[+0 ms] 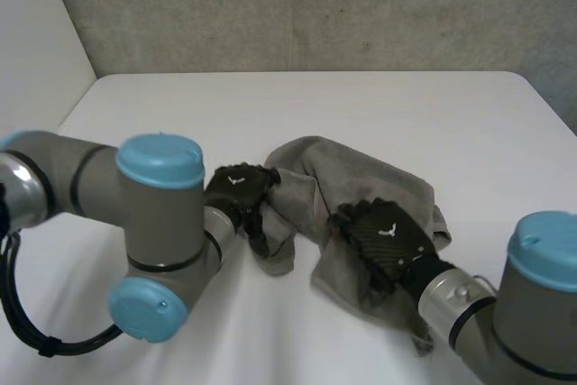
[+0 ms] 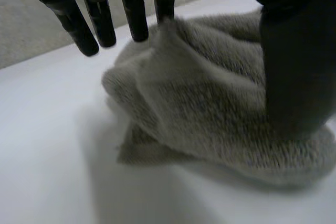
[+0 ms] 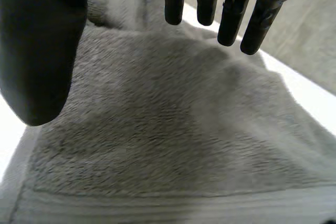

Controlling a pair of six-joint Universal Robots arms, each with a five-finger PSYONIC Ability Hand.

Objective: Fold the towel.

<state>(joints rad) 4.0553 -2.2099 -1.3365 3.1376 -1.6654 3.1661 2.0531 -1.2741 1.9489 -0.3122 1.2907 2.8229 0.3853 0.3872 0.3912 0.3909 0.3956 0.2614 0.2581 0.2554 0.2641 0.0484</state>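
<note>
— Where is the towel [image 1: 361, 178] hidden?
— In the head view, the right hand [image 1: 388, 236] covers its middle and the right arm [image 1: 469, 304] its near corner.
— And the left hand [image 1: 239, 191]?
— The left arm [image 1: 162, 214] hides its wrist side. In the wrist views, the left thumb [image 2: 296, 51] and right thumb [image 3: 39, 40] blur, and the towel is cut off by the edges.

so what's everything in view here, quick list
towel: one, grey, crumpled in a heap on the table between the two hands
table: one, white, under everything
wall: one, grey, behind the table
arms: two, grey with light-blue caps, left arm and right arm reaching in from the near side
left hand: one, black, at the towel's left end, fingers straight over a raised fold
right hand: one, black, over the towel's near part, fingers straight
</note>
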